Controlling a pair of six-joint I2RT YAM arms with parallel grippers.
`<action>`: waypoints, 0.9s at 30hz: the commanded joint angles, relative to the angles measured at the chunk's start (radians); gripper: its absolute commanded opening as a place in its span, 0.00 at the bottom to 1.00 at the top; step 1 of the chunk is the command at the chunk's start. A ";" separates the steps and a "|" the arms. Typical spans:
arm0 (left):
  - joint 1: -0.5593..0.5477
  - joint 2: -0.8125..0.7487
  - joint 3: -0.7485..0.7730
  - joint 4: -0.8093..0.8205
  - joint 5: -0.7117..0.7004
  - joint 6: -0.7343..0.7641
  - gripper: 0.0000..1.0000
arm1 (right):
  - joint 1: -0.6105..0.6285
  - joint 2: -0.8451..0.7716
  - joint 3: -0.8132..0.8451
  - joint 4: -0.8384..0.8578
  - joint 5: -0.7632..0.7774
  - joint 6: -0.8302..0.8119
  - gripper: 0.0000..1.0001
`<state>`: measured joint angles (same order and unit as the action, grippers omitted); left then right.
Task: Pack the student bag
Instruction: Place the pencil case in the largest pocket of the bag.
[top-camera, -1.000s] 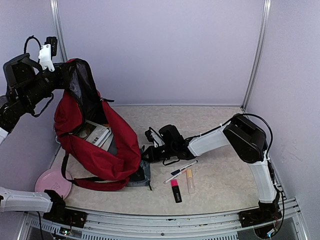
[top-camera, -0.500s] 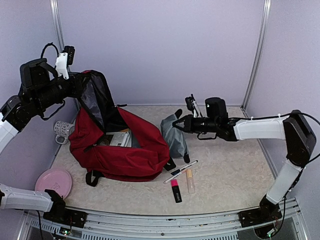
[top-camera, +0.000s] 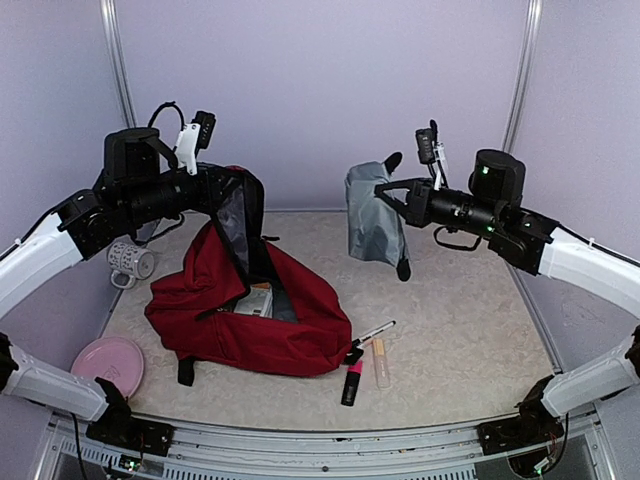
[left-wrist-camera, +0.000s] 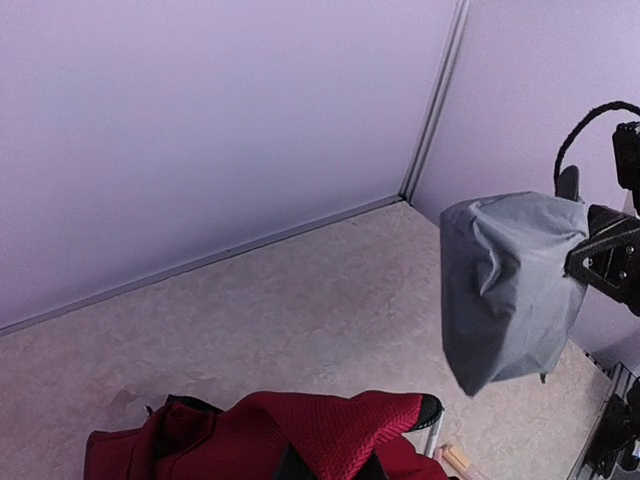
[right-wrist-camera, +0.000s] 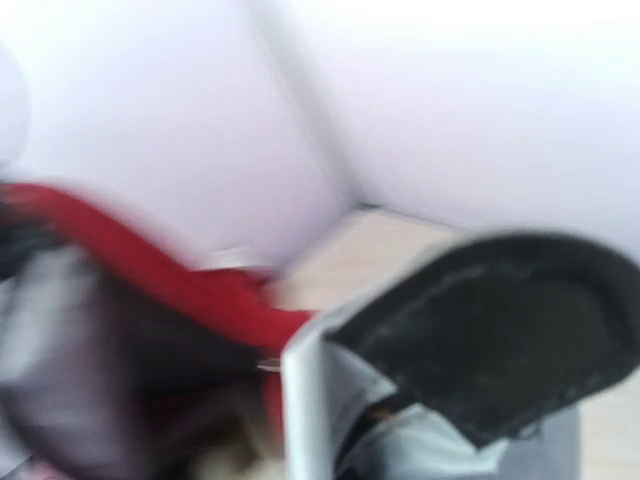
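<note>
1. The right gripper (top-camera: 398, 192) is pressed shut on the top edge of the pouch (top-camera: 372, 225). The pouch hangs free, high above the table (top-camera: 470, 330), just right of centre.
2. The left gripper (top-camera: 222, 189) is pinched shut on the upper rim of the bag (top-camera: 290, 325). It holds that rim up, so the mouth gapes toward the right.
3. The bag's body is slumped on the table left of centre. It is well apart from the right gripper, lower and to its left. A book (top-camera: 256, 299) shows inside the opening.
4. The step in hand looks like carrying the pouch to the bag.
   - It would go best brought left and down in one smooth arc, since the pouch dangles and may swing.
   - The low end should enter the mouth first, on the open side of the book.
   - The right jaws should part only once most of the pouch is below the rim, or it may slide off the red fabric.
   - The left grip should stay high and taut. A sagging rim would narrow the mouth.
5. From the left wrist, the pouch (left-wrist-camera: 505, 285) hangs beyond and right of the raised rim (left-wrist-camera: 300, 435), so the way in looks clear. The right wrist view is too blurred to help.
6. Pens (top-camera: 372, 332) lie just right of the bag, near the front, and should be missed on the way down. A mug (top-camera: 130, 262) and a plate (top-camera: 105, 362) sit at the left, out of the way.
</note>
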<state>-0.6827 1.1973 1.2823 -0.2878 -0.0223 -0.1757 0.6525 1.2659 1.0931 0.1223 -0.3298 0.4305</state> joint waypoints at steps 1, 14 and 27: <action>-0.067 0.030 0.083 0.195 0.056 -0.002 0.00 | 0.135 0.068 0.024 0.187 -0.162 0.076 0.00; -0.122 0.056 0.067 0.205 0.211 0.022 0.00 | 0.247 0.395 0.105 0.089 -0.026 -0.061 0.00; -0.136 0.068 0.048 0.186 0.307 0.097 0.00 | 0.245 0.652 0.399 0.376 -0.116 0.087 0.00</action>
<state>-0.8055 1.2682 1.3006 -0.2405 0.2054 -0.1101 0.8986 1.8664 1.4342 0.2192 -0.3824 0.3740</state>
